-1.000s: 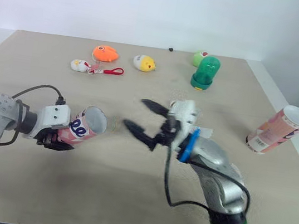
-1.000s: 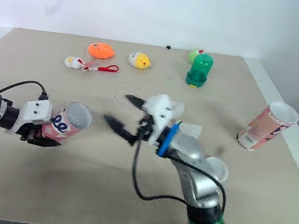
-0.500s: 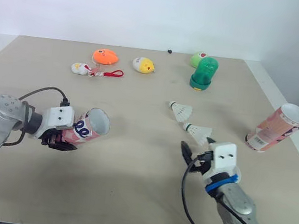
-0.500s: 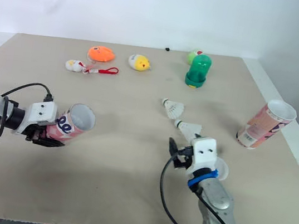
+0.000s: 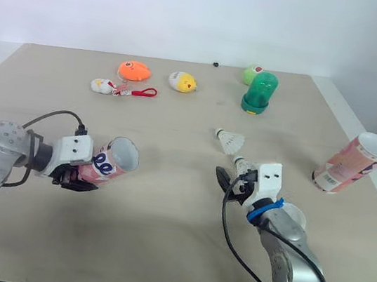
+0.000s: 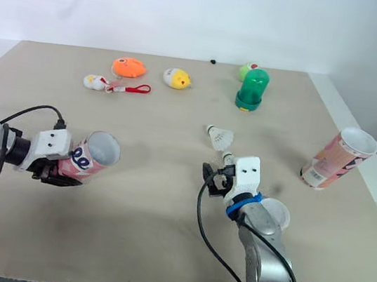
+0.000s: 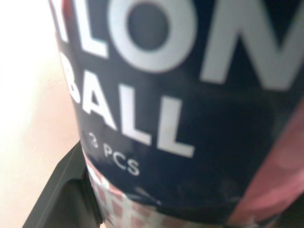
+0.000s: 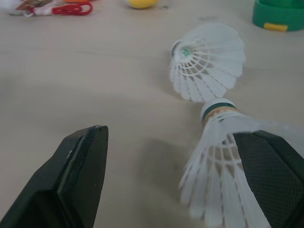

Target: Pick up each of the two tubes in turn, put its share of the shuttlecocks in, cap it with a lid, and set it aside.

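Grips tube (image 5: pixel 111 160) in left gripper (image 5: pixel 78 178) at left, tilted off table (image 5: pixel 159 243), open mouth toward centre. Keeps right gripper (image 8: pixel 175 133) released at centre, fingers spread low around near shuttlecock (image 8: pixel 223 161), not pinching. Shows second shuttlecock (image 8: pixel 206 61) just beyond, white lid (image 6: pixel 271 211) beside right arm, second tube (image 5: pixel 353 163) leaning far right.

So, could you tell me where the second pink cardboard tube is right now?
In the left eye view, the open pink cardboard tube stands near the table's right edge, well right of the two white feather shuttlecocks.
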You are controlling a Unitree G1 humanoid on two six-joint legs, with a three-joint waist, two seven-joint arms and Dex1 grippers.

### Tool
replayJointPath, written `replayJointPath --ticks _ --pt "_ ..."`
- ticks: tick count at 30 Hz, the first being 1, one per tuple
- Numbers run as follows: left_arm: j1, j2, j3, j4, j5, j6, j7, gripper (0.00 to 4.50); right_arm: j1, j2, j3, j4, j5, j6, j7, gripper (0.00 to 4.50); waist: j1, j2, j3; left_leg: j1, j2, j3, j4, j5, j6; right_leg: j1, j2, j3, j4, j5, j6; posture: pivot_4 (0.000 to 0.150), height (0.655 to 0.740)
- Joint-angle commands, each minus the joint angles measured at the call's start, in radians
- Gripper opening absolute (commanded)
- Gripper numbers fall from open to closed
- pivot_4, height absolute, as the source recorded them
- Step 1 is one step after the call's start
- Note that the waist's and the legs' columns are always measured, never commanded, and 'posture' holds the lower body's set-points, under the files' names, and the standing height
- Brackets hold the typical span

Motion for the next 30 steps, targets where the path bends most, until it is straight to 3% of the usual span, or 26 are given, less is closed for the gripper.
replayJointPath --ticks 1,2,4,5,6,7,11,14,19,22,30 --pt "0.035 -0.009 -0.031 -0.028 -0.011 0.02 0.003 3.02 -0.029 0.039 -0.054 0.026 0.051 0.031 -0.04 3.96 0.0 0.0 0.0 0.0 0.0 0.0 0.0 0.0 0.0 0.0 0.0 0.0 0.0 0.0 0.0 0.15 0.74" --pt "0.038 -0.008 -0.028 -0.033 -0.012 0.023 0.005 3.02 -0.033 0.04 -0.054 0.029 0.052 0.032 -0.041 3.84 0.0 0.0 0.0 0.0 0.0 0.0 0.0 0.0 0.0 0.0 0.0 0.0 0.0 0.0 0.0 0.15 0.74" --pt "0.045 -0.008 -0.023 -0.04 -0.014 0.028 0.009 3.02 -0.038 0.048 -0.053 0.03 0.058 0.036 -0.045 3.02 0.0 0.0 0.0 -0.001 0.0 0.0 0.0 0.0 0.0 0.0 0.0 0.0 0.0 -0.001 0.001 0.15 0.74" --pt "0.048 -0.008 -0.021 -0.044 -0.014 0.031 0.011 3.02 -0.042 0.05 -0.054 0.029 0.061 0.036 -0.049 2.38 -0.001 0.0 0.0 -0.001 0.0 0.001 0.0 0.0 0.0 0.0 0.0 0.001 0.0 -0.001 0.001 0.15 0.74" --pt "0.051 -0.008 -0.019 -0.049 -0.015 0.034 0.012 3.02 -0.045 0.051 -0.056 0.025 0.064 0.038 -0.053 1.97 -0.001 0.0 0.0 -0.001 0.0 0.001 0.0 0.0 0.0 0.0 0.0 0.001 0.0 -0.001 0.001 0.15 0.74" --pt "0.054 -0.008 -0.018 -0.052 -0.015 0.037 0.013 3.02 -0.045 0.049 -0.058 0.019 0.067 0.041 -0.054 1.86 -0.001 0.0 0.0 -0.001 0.0 0.001 0.0 0.0 0.0 0.0 0.0 0.001 0.0 -0.001 0.001 0.15 0.74" --pt "0.055 -0.008 -0.018 -0.055 -0.017 0.042 0.018 3.02 -0.017 0.028 -0.076 -0.058 0.116 0.052 -0.026 0.12 -0.001 0.0 0.0 -0.001 0.0 0.001 -0.001 0.0 0.0 -0.001 0.0 0.001 0.0 -0.001 0.001 0.15 0.74" --pt "0.051 -0.007 -0.022 -0.048 -0.017 0.04 0.015 3.02 -0.004 -0.011 -0.078 -0.162 0.227 0.057 0.082 0.05 -0.001 0.0 0.0 -0.001 0.0 0.001 -0.001 0.0 0.0 -0.001 0.0 0.001 0.0 -0.001 0.001 0.15 0.74" --pt "0.02 -0.017 -0.041 -0.019 -0.01 0.03 0.009 3.02 -0.07 -0.188 0.062 -0.286 0.416 0.1 0.406 0.05 -0.001 0.0 0.0 0.0 0.0 0.001 -0.001 0.0 0.0 0.0 0.0 0.001 0.0 -0.001 0.001 0.15 0.74" --pt "-0.006 -0.026 -0.056 0.001 -0.005 0.024 0.003 3.02 -0.196 -0.248 0.163 -0.221 0.377 0.087 0.483 0.05 0.0 0.0 0.0 0.001 0.0 0.0 0.0 0.0 0.0 0.0 0.001 0.001 0.0 -0.001 0.001 0.15 0.74" --pt "-0.029 -0.039 -0.067 0.011 0.0 0.021 -0.001 3.02 -0.488 -0.156 0.406 0.065 0.158 -0.083 0.538 0.05 0.003 -0.001 0.0 -0.001 -0.001 0.0 0.001 0.0 0.001 -0.001 0.0 0.001 -0.001 -0.002 0.002 0.15 0.74"
